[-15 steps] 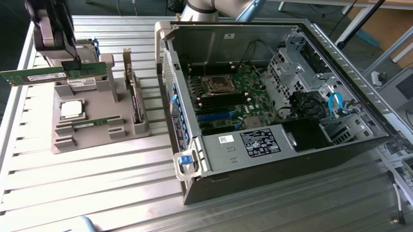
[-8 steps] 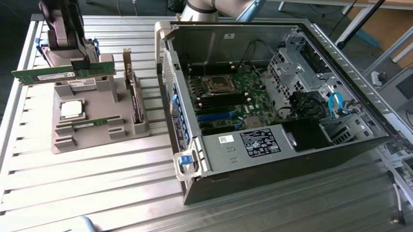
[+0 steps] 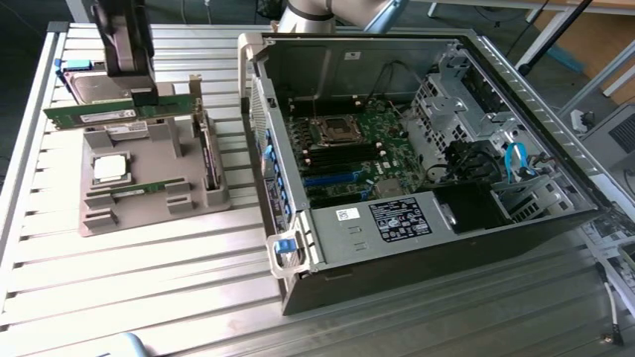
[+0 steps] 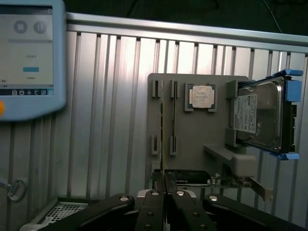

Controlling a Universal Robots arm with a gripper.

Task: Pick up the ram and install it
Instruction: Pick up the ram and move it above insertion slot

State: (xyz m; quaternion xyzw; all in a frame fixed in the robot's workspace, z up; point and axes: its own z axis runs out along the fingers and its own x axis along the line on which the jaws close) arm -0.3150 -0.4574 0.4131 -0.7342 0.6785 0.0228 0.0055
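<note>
My gripper is shut on the ram, a thin green stick held level above the grey holder tray at the exterior view's left. In the wrist view the fingertips of the gripper pinch the ram, seen edge-on as a thin line over the tray. A second green stick lies in a slot of the tray. The open computer case holds the motherboard, with its dark memory slots to the exterior view's right of the gripper.
On the tray sit a square silver processor, a hard drive and an upright dark expansion card. A screen pendant lies on the ribbed aluminium table. The case's wall stands between tray and motherboard.
</note>
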